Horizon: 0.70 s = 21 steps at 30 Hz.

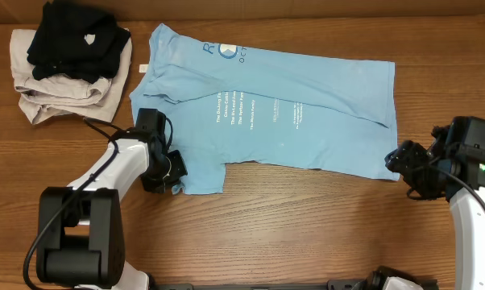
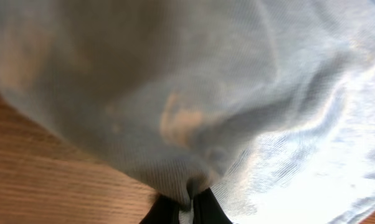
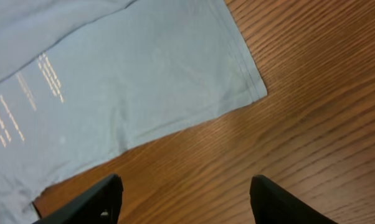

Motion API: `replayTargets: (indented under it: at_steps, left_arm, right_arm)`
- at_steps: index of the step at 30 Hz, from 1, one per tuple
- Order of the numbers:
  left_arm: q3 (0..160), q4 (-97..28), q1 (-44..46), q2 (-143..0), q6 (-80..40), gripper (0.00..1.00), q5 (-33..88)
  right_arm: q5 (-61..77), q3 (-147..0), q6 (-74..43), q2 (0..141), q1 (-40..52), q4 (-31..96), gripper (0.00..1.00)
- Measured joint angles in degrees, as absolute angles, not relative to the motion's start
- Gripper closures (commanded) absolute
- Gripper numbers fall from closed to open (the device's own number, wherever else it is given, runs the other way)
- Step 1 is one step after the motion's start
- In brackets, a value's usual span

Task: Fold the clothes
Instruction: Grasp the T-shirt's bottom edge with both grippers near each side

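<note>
- We see the T-shirt (image 1: 283, 113) lying flat and sideways on the table (image 1: 307, 234). Its collar is toward 9 o'clock and its hem toward 3 o'clock, with the lettering facing up.
- Its 12 o'clock edge runs close to the table's far edge. Its 6 o'clock edge borders a wide strip of bare wood that stretches between the two arms.
- At 10 o'clock, just beside the collar end, a black garment (image 1: 73, 40) sits on top of a beige garment (image 1: 57, 93). A narrow band of wood separates that pile from the shirt.
- The left gripper (image 1: 172, 171) is at the shirt's 7 o'clock sleeve corner. In the left wrist view its fingers (image 2: 203, 211) are pressed together on a bunch of blue cloth, which drapes over the camera.
- The left arm rises from its base at 7 o'clock. Its white link angles toward 1 o'clock and the wrist is bent over the sleeve.
- The right gripper (image 3: 184, 199) hovers over bare wood just off the hem corner at 4 o'clock. Its fingers are spread wide and hold nothing.
- The right arm enters from 5 o'clock, with its wrist pointing toward 10 o'clock.
</note>
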<state>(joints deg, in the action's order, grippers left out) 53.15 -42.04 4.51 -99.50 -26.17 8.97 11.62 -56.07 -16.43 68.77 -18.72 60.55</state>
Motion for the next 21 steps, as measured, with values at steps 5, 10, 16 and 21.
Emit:
replayTargets:
  at_steps: [5, 10, 16, 21]
  left_arm:
    - [58.35, -48.05, 4.54, -102.89, -21.43, 0.96, 9.87]
    - [65.67, -51.64, 4.54, -104.38, -17.37, 0.96, 9.87]
    - [72.66, -55.42, 4.54, -104.38, -15.38, 0.96, 9.87]
    - [75.53, -56.82, 4.54, -104.38, -14.37, 0.96, 9.87]
  right_arm:
    - [11.68, -56.03, -16.67, 75.61, -18.72, 56.42, 0.51]
    - [11.66, -55.90, -16.97, 85.14, -18.72, 53.06, 0.44]
    - [11.62, -55.81, -17.98, 94.11, -18.72, 49.98, 0.44]
    - [11.62, -55.79, -18.79, 97.71, -18.72, 48.82, 0.44]
